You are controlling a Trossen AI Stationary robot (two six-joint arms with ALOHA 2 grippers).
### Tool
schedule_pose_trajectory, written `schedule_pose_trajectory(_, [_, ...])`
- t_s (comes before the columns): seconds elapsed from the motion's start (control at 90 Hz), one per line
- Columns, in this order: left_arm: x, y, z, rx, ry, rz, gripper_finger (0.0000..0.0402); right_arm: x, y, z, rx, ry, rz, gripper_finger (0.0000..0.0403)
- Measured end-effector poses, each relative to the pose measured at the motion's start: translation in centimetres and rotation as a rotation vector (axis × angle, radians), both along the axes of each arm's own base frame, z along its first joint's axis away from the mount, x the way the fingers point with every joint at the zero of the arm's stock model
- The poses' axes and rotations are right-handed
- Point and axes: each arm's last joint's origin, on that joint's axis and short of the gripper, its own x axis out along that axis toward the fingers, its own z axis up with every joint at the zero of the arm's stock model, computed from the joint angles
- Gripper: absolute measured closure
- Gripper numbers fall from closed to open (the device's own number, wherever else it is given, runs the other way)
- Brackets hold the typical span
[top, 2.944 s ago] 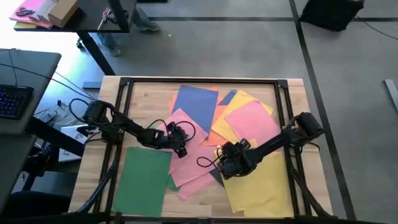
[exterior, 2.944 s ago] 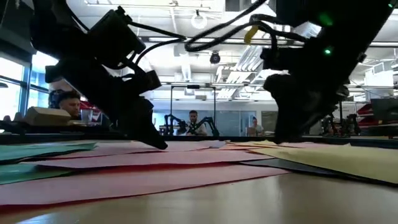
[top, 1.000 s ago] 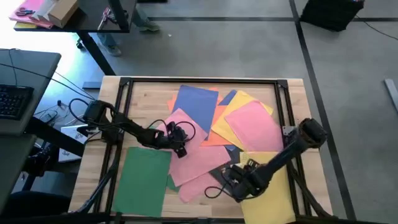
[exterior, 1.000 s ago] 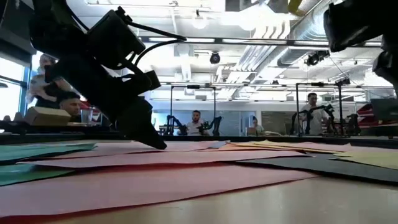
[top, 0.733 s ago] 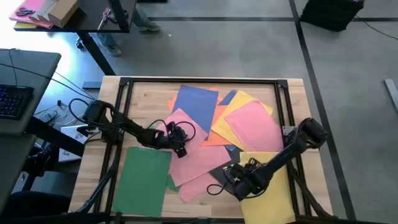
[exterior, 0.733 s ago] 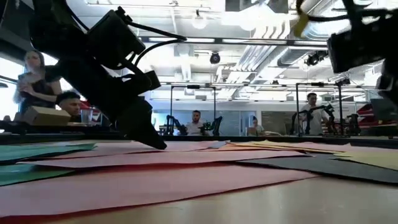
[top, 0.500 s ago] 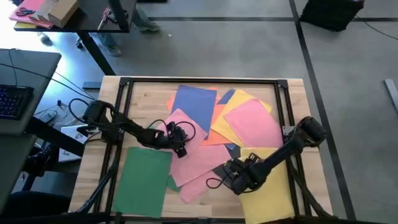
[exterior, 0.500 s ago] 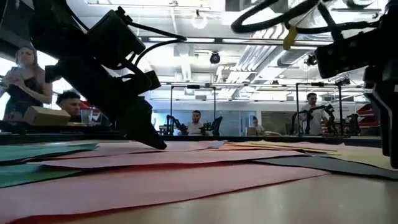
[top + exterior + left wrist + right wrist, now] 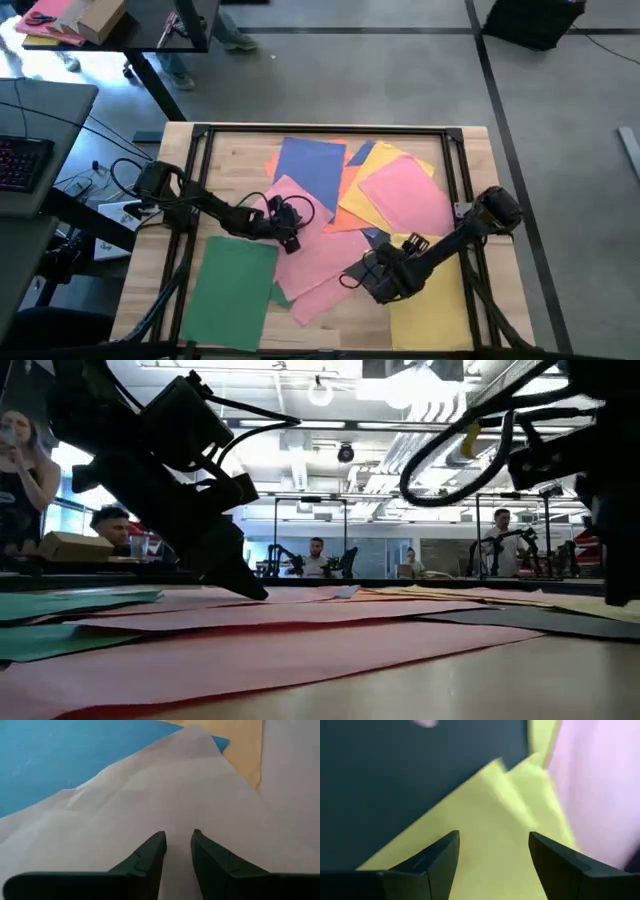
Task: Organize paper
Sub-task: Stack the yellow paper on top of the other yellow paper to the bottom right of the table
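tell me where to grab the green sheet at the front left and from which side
Probably best at the green sheet's near left corner, coming in from the table's front edge. It lies flat with that side bare, while its right edge touches the pink sheet and a green scrap beneath. A flat sheet likely needs a corner slid off the edge before fingers can pinch it.

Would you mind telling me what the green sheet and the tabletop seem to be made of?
The green sheet looks like thin matte paper: it lies flat with crisp straight edges and no shine. The tabletop appears to be light wood with a smooth finish, showing pale grain-like strips, though a laminate cannot be ruled out.
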Motion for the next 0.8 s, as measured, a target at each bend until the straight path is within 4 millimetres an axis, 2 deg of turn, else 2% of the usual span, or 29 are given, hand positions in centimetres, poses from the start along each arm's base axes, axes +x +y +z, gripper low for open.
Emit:
schedule_pose_trajectory(0.133, [0.0,0.0,0.0,0.000,0.001,0.000,0.0317,0.5,-0.5,0.0,0.033,0.002,-0.008,0.0179])
schedule_pose_trajectory(0.256, [0.0,0.0,0.0,0.000,0.001,-0.001,0.0317,0.8,0.7,0.0,0.169,-0.030,0.010,0.0179])
schedule_pose_trajectory(0.411, [0.0,0.0,0.0,0.003,0.001,-0.005,0.0317,0.3,1.4,-0.1,0.172,-0.054,-0.016,0.0179])
schedule_pose_trajectory(0.689, [0.0,0.0,0.0,0.002,0.000,-0.008,0.0317,-0.3,-0.6,-1.5,0.121,-0.024,-0.051,0.0179])
schedule_pose_trajectory(0.8, [0.0,0.0,0.0,0.001,-0.001,-0.009,0.0317,-0.1,-1.2,-1.3,0.071,-0.005,-0.036,0.0179])
